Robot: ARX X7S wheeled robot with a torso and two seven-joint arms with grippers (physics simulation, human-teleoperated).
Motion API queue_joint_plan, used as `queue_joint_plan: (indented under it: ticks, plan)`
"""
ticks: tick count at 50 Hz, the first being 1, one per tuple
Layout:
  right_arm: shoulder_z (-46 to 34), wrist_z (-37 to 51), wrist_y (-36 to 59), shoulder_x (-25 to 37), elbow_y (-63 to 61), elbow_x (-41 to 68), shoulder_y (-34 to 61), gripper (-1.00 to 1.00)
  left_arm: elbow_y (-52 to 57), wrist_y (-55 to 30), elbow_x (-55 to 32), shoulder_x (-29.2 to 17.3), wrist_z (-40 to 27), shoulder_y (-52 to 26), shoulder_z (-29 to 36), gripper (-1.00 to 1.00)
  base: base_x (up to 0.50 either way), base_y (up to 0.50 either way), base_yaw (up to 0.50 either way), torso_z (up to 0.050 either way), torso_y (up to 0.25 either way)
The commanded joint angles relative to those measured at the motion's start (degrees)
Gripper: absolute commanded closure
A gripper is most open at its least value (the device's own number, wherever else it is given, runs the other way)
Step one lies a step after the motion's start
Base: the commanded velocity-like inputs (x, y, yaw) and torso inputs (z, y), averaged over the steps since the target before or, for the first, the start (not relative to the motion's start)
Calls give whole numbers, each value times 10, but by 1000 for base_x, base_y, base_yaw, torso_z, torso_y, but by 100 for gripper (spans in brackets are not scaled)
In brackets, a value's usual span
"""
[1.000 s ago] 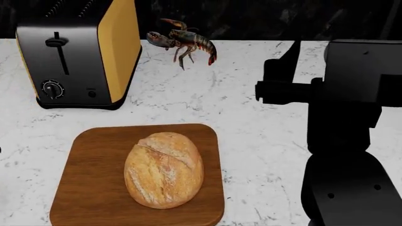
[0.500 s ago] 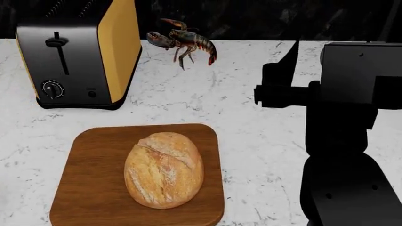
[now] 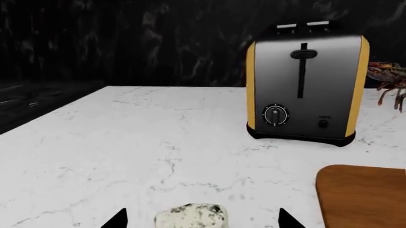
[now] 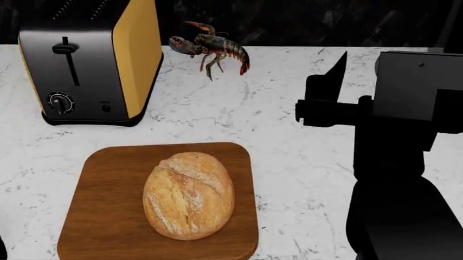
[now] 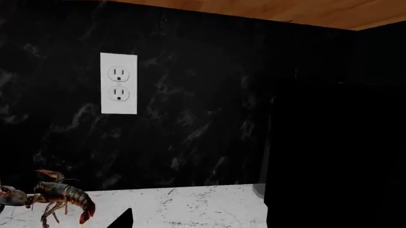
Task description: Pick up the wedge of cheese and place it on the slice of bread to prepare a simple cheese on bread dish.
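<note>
The cheese [image 3: 191, 216] lies on the white marble worktop [image 3: 127, 142], between the spread fingertips [image 3: 116, 219] of the left pincer [image 3: 201, 219], untouched. The bread [image 4: 188, 195] sits on a wooden board [image 4: 101, 216] near the toaster [image 4: 87, 59] (a lobster [image 4: 213, 49] lies beyond). The right pincer [image 4: 329, 89] hangs raised; I cannot tell its state.

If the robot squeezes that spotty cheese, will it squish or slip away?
The wedge of cheese looks crumbly and soft, so a hard pinch would probably dent it. Its rough, speckled surface likely grips well rather than slipping. It rests flat on the counter, so it probably won't roll.
</note>
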Motion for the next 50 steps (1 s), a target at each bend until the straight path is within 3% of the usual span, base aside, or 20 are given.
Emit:
queue_joint_plan:
  ticks: [1,22,34,50]
  plan:
    - [3,2,9,-1,0,7,0,-100,-17,82,53,-11,34,88,20,-100,0,0,0,0,0]
    - [-1,3,6,2,2,9,-1,-100,-11,83,38,-4,21,118,20,-100,0,0,0,0,0]
    - [-4,6,8,4,1,11,0,-100,-61,176,111,3,71,170,53,-100,0,0,0,0,0]
    - [-5,9,12,6,-1,14,1,-100,-111,218,149,8,90,173,81,-100,0,0,0,0,0]
